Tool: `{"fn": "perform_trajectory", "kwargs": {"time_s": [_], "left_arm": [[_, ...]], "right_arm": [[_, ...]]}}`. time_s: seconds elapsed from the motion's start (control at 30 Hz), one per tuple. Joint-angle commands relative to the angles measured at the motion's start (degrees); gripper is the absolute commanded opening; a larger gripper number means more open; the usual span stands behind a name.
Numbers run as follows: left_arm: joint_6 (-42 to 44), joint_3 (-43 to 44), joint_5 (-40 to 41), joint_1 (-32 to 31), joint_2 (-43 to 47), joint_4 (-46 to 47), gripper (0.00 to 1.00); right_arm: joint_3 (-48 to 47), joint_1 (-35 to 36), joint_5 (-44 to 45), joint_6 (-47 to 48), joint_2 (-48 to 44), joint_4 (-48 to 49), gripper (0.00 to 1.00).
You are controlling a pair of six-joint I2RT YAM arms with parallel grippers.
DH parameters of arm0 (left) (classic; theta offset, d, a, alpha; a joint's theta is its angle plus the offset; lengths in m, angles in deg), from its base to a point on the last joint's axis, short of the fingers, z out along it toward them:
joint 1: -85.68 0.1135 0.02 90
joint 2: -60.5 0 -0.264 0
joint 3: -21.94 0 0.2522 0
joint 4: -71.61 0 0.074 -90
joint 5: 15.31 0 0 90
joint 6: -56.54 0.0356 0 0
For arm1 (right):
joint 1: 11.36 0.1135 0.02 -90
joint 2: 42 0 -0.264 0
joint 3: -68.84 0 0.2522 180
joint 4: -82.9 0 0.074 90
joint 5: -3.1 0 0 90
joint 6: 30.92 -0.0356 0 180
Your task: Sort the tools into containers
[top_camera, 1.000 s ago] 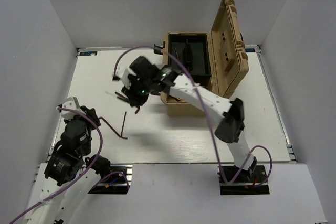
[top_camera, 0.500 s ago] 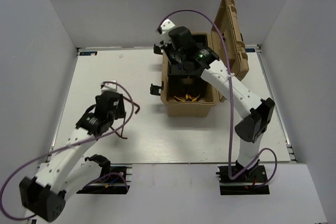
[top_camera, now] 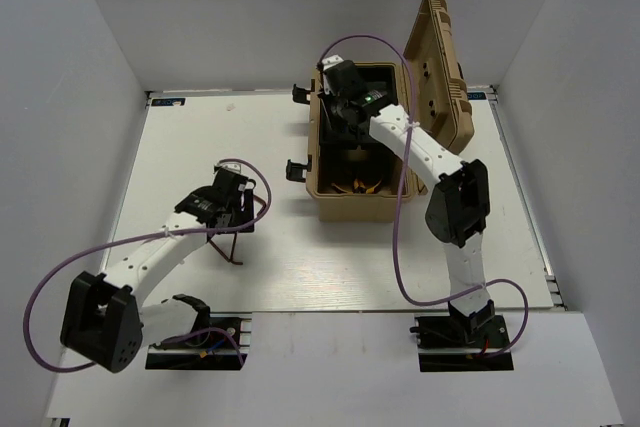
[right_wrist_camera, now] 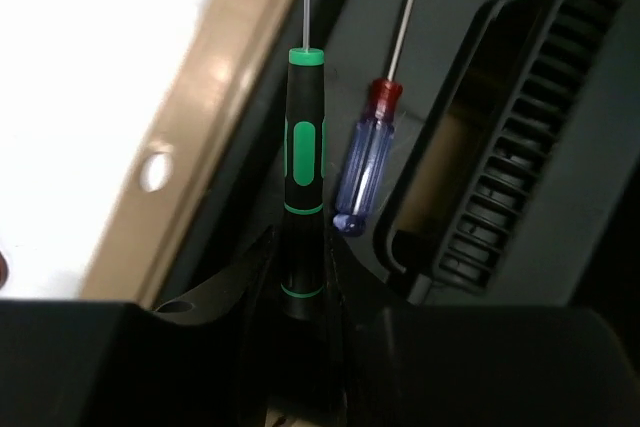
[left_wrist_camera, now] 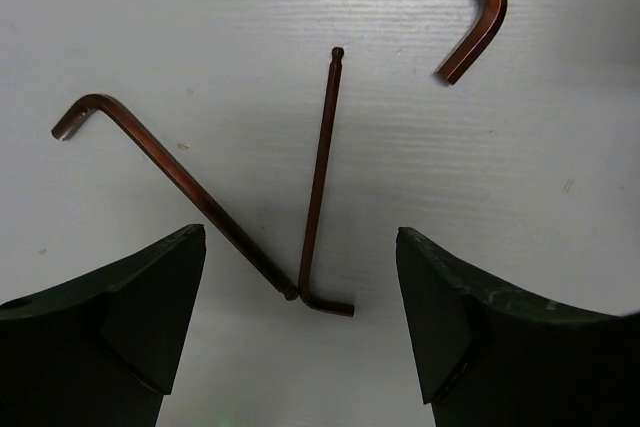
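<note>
Three dark reddish L-shaped hex keys lie on the white table: one on the left [left_wrist_camera: 150,157], a thin one in the middle [left_wrist_camera: 320,177] and one at the top right [left_wrist_camera: 478,7]. My left gripper [left_wrist_camera: 300,322] hovers just over them, open, its fingers [left_wrist_camera: 130,327] straddling the thin key's short leg. My right gripper [right_wrist_camera: 305,277] is shut on the black-green stick tool [right_wrist_camera: 303,167] inside the tan toolbox [top_camera: 330,209], in its far black compartment. A small blue-red screwdriver [right_wrist_camera: 365,172] lies beside that tool. Yellow-handled pliers [top_camera: 358,185] rest in the box's near compartment.
The toolbox lid [top_camera: 440,77] stands open to the right of the box. Black latches [top_camera: 296,169] stick out of the box's left wall. White walls enclose the table on three sides. Purple cables loop off both arms.
My right arm swung from the table left of the box into the box's far compartment, carrying the stick tool. My left arm reached out over the hex keys and opened its jaws.
</note>
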Motion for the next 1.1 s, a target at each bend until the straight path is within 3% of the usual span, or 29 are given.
{"fn": "perform_trajectory", "kwargs": {"time_s": [0.0, 0.1, 0.13, 0.27, 0.67, 0.9, 1.07], "left_arm": [[-1.2, 1.2, -2.1, 1.1, -1.3, 0.2, 0.87], [-1.2, 1.2, -3.4, 1.7, -3.7, 0.7, 0.87], [-1.2, 1.2, -3.9, 1.7, -4.4, 0.7, 0.87], [-0.1, 1.2, -5.2, 2.2, -7.3, 1.2, 0.82], [1.7, 3.1, -7.8, 2.7, -16.1, 2.4, 0.65], [2.3, 3.1, -7.3, 2.7, -18.1, 1.9, 0.56], [2.3, 3.1, -7.3, 2.7, -20.4, 1.9, 0.42]], "right_arm": [[-2.7, -2.1, -3.9, -3.8, 0.6, 0.2, 0.0], [-3.1, -3.0, -6.7, -4.2, 0.7, -0.4, 0.2], [-3.2, -3.1, -7.9, -4.3, 0.5, -0.6, 0.34], [-2.4, -3.3, -10.5, -4.3, -2.3, -1.0, 0.47], [17.4, -3.1, -19.3, -4.0, -25.9, 5.0, 0.47], [22.0, -3.1, -23.2, -4.4, -31.5, 5.5, 0.49], [25.0, -3.1, -25.8, -5.4, -35.8, 6.0, 0.49]]}}
